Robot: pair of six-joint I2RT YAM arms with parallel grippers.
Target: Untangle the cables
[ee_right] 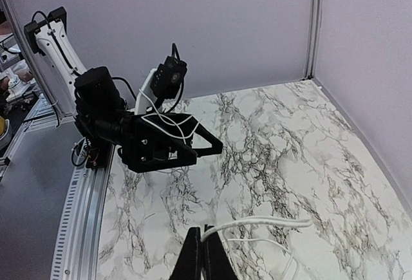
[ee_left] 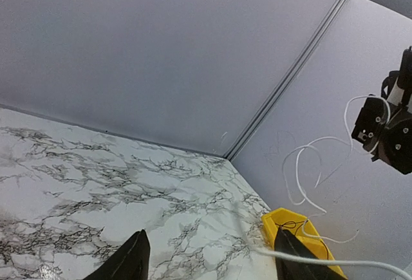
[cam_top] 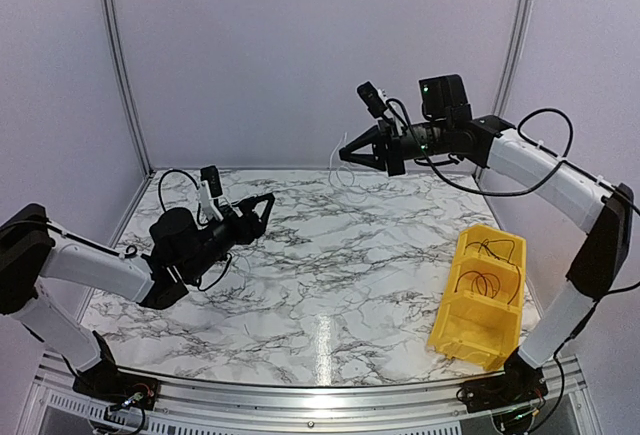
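My right gripper (cam_top: pixel 343 153) is raised high over the far middle of the table. It is shut on a thin whitish cable (cam_top: pixel 347 177) that hangs from it in loose loops. In the right wrist view the fingers (ee_right: pixel 196 254) pinch the cable's end (ee_right: pixel 257 223). The left wrist view shows the loops (ee_left: pixel 308 176) dangling below the right gripper (ee_left: pixel 381 132). My left gripper (cam_top: pixel 266 205) is open, raised over the left of the table (ee_left: pixel 210 233). A whitish wire (ee_left: pixel 335 261) lies across its right finger; it also shows in the right wrist view (ee_right: pixel 168 123). Thin black cables (cam_top: pixel 487 281) lie in the yellow bin.
The yellow bin (cam_top: pixel 447 317) stands at the right of the marble table (cam_top: pixel 330 275), near the right arm's base, and also shows in the left wrist view (ee_left: pixel 269 218). Grey walls close the back and both sides. A metal rail runs along the near edge.
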